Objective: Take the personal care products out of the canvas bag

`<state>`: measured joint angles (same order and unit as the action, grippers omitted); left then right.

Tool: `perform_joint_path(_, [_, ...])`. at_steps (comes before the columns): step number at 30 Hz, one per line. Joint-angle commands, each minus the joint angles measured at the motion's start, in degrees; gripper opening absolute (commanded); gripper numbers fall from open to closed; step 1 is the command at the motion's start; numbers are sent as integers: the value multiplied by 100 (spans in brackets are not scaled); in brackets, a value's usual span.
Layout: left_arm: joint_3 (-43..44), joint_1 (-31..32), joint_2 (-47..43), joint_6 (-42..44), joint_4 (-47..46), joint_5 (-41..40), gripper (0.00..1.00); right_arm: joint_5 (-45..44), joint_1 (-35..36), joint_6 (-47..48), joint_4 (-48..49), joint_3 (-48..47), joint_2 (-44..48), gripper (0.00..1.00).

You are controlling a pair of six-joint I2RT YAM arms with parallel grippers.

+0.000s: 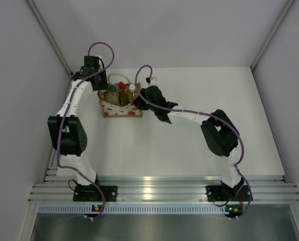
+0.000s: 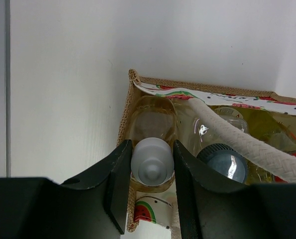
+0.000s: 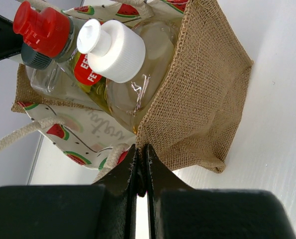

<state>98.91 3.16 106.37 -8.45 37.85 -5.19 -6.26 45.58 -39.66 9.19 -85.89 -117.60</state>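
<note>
The canvas bag [image 1: 120, 109] stands at the back left of the table with bottles upright inside it. My left gripper [image 2: 151, 168] reaches down into the bag and is shut on the white cap [image 2: 151, 160] of a clear amber bottle [image 2: 151, 117] at the bag's corner. Beside it stands a dark-capped bottle [image 2: 222, 162] under a white rope handle [image 2: 247, 145]. My right gripper [image 3: 142, 155] is shut on the burlap side edge of the canvas bag [image 3: 207, 89]. Above it show a red-capped bottle [image 3: 41, 29] and a white-capped bottle [image 3: 113, 47].
The bag sits close to the left wall [image 1: 18, 75] and the back left corner. White tabletop [image 1: 214, 90] stretches to the right of the bag. A small white connector [image 1: 152, 80] on a purple cable lies behind the right arm.
</note>
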Motion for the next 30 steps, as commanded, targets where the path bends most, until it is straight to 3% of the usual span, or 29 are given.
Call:
perform_joint_path(1, [251,9,-318,-70,206,220,0,72,-58,134,-1121,222,-272,0])
perform_joint_path(30, [1420,124,-292,63,698,-122,0,143,-67,116,-1121,151,-351,0])
